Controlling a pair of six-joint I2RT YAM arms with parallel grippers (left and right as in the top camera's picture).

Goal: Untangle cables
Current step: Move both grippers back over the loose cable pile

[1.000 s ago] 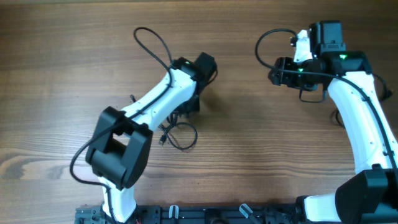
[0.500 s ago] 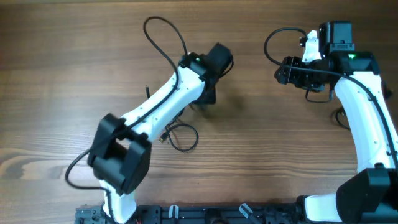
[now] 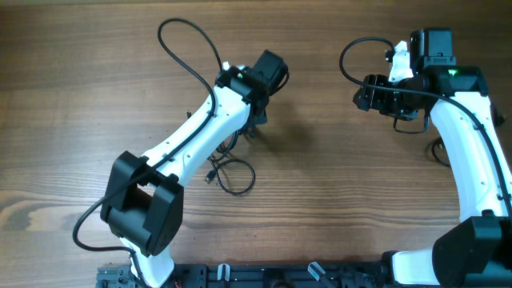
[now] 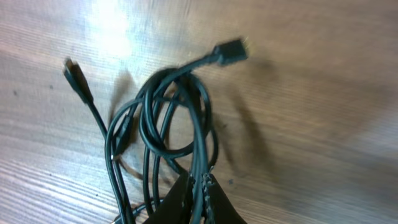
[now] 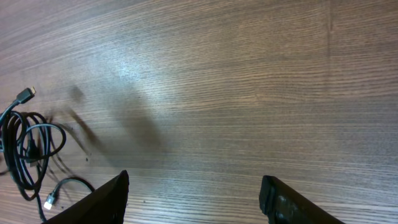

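Observation:
The cables [image 4: 177,118] are thin black cords in a tangled bunch of loops with small plug ends [image 4: 230,51], hanging over the wooden table. My left gripper [image 4: 200,186] is shut on one strand of the bunch. In the overhead view the left gripper [image 3: 253,122] is at the table's middle, with the bunch [image 3: 232,148] under it and one loose loop [image 3: 234,174] lying on the table. My right gripper [image 5: 194,186] is open and empty over bare wood. The cables also show at the left edge of the right wrist view [image 5: 25,149]. In the overhead view the right gripper [image 3: 364,92] is far to the right of the cables.
The thicker black arm wires arch over the table, one by the left arm [image 3: 188,48] and one by the right arm [image 3: 352,56]. The wooden table [image 3: 80,120] spreads all around. A black rail [image 3: 280,276] runs along the front edge.
My left gripper swung up and right with the cable bunch, then back a little to the left. The right arm shifted slightly right, then held still.

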